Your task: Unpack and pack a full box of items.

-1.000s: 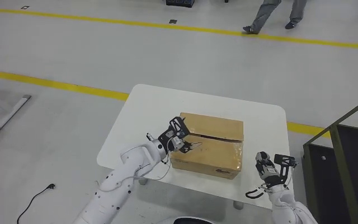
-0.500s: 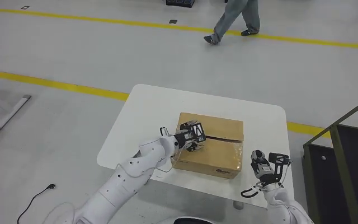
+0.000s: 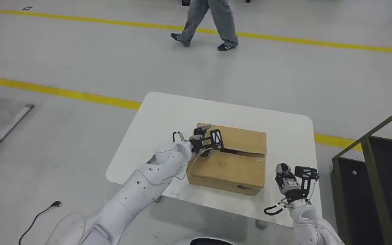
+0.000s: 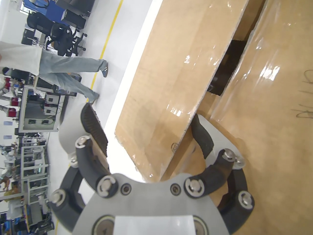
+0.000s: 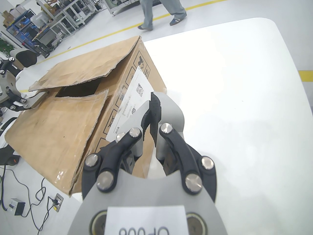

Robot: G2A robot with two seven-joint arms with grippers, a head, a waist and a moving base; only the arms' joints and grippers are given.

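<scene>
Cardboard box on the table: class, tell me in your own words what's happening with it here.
The left end effector is at the cardboard box on the white table, open fingers straddling the edge of the far top flap, which sits slightly raised over a dark gap. The near flap lies flat. The right end effector, shut and empty, hangs beside the box.

The smooth pale grey floor [image 3: 92,55] has long yellow painted lines [image 3: 61,92] running across it. A white desk with rounded corners [image 3: 159,116] stands on this floor. A dark metal frame [image 3: 366,184] stands beside it. Far off are black office chairs on wheels [image 4: 65,37] and metal racks full of gear [image 5: 71,4].
</scene>
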